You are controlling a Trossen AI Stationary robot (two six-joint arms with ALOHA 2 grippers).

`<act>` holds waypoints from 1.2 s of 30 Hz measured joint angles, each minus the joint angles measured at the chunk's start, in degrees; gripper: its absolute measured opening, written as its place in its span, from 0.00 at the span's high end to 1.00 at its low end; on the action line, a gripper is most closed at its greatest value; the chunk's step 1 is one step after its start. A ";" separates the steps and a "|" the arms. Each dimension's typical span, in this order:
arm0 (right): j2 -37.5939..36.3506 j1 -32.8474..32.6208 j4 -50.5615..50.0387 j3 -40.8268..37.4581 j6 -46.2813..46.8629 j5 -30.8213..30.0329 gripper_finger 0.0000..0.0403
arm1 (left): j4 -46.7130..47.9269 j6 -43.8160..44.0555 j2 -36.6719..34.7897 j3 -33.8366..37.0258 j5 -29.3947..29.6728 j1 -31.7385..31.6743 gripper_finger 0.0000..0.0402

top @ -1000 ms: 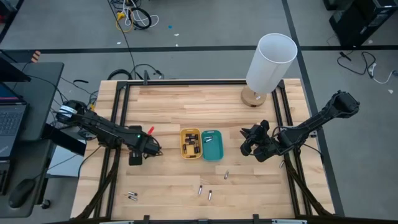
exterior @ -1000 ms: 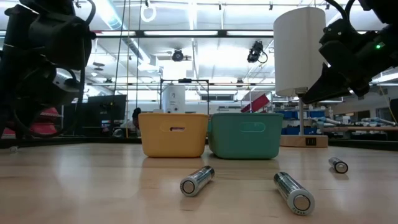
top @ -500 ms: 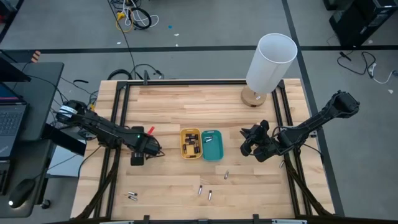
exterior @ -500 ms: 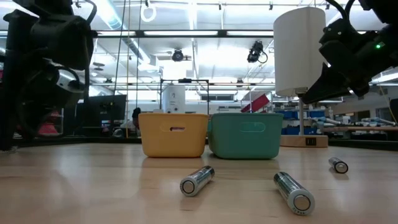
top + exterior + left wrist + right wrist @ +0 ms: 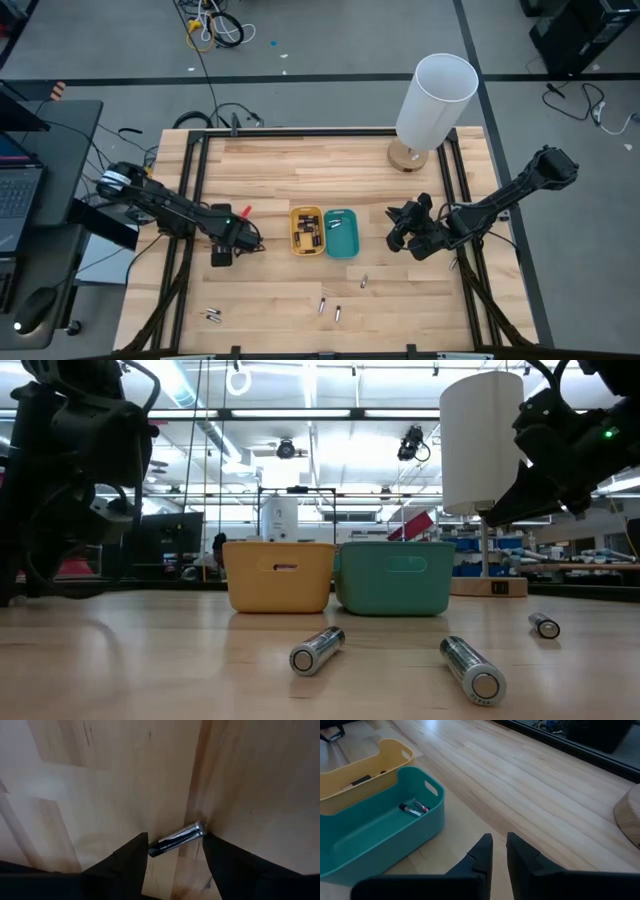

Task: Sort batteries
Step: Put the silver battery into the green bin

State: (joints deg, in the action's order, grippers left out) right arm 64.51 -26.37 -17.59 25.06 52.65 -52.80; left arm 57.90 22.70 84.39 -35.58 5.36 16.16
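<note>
We are hanging the left gripper (image 5: 172, 851) low over the table (image 5: 280, 170), fingers spread, with one battery (image 5: 176, 839) lying crosswise between the fingertips and not yet pinched. In the overhead view the left gripper (image 5: 222, 255) is sitting left of the yellow tray (image 5: 306, 231), well apart from it.

We are parking the right gripper (image 5: 499, 851) right of the teal tray (image 5: 380, 832), fingers nearly pressed together and pinching nothing; from above it (image 5: 405, 236) is sitting near that tray (image 5: 340, 234), which sits just right of the yellow tray.

Loose batteries: three (image 5: 338, 312) roughly in front of the teal tray, closer to the table's near edge, and a small pair (image 5: 212, 316) further left of them. The low view is showing two long ones (image 5: 317, 651) lying in front of both trays. Two cells (image 5: 413, 808) are already lying in the teal tray; the yellow tray is holding several.

Risks, as we are judging them: the battery is lying skewed to the fingers, so closing could roll it out or clip one end and flick it away. A shallow pinch on a smooth round cell could drop it on the way to the yellow tray. We cannot tell its size class here, so a wrong-tray drop is possible too.
</note>
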 joint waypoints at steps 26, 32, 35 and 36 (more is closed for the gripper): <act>0.00 0.00 3.50 0.00 -3.66 0.07 0.89 | -7.86 13.52 -0.57 -6.63 4.87 0.26 0.87; -0.02 0.00 3.72 0.00 -3.81 0.28 0.89 | -12.85 12.21 -5.55 -11.17 7.87 0.02 0.89; -0.04 0.00 3.99 0.00 -4.26 0.33 0.89 | -13.09 12.23 -7.93 -13.59 11.13 -0.05 0.89; -0.04 0.00 3.99 0.00 -4.39 0.39 0.89 | -14.83 11.91 -8.66 -14.63 12.58 -0.09 0.89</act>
State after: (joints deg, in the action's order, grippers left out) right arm 64.47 -26.37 -13.60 25.06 48.27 -52.41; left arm 43.08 34.61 75.73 -50.22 17.94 16.07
